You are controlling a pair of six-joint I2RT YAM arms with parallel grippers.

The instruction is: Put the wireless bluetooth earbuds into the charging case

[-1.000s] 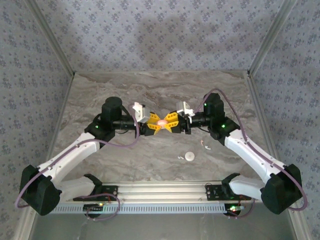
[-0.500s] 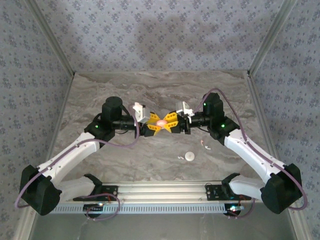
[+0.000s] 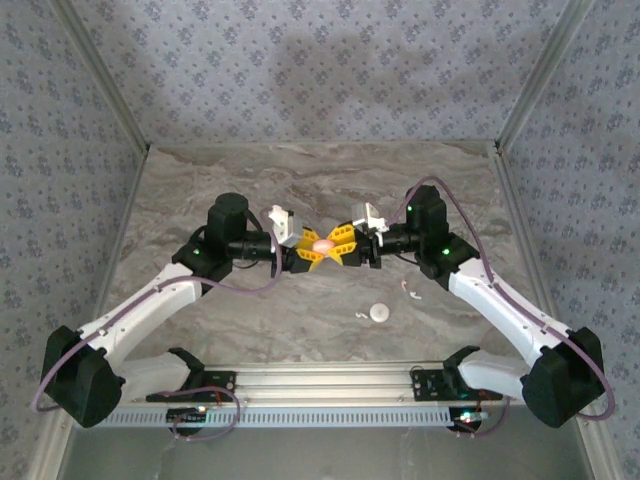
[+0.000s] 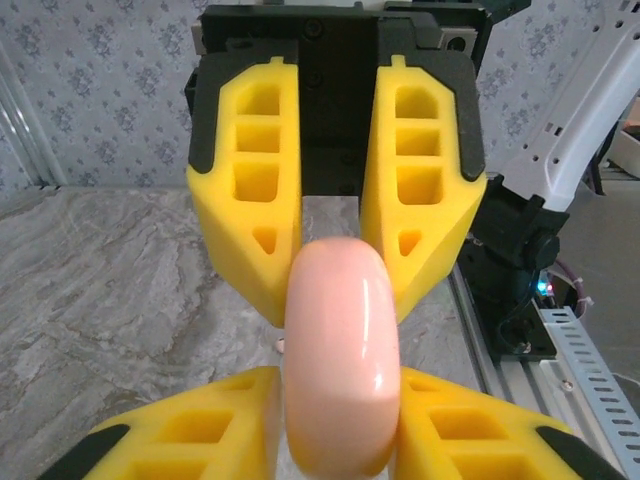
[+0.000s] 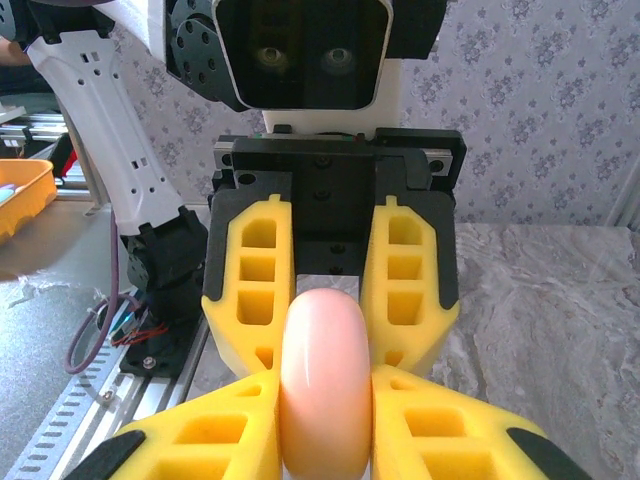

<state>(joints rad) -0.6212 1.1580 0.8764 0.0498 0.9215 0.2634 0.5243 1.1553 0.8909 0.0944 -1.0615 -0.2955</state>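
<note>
White and tiny, two earbuds (image 3: pixel 360 314) lie on the marble counter (image 3: pixel 250 310) near a white disc (image 3: pixel 378 313), right of centre. I judge them light, slick and easy to flick away, so best pinched across the stem. Their shape is too small to make out, and how many there are I cannot tell. Farther back, the left claw (image 3: pixel 302 252) and right claw (image 3: pixel 346 246) both clamp narrowly on a glossy pink case (image 3: pixel 324 243), held above the counter. Its seam is hidden between the pads.
</note>
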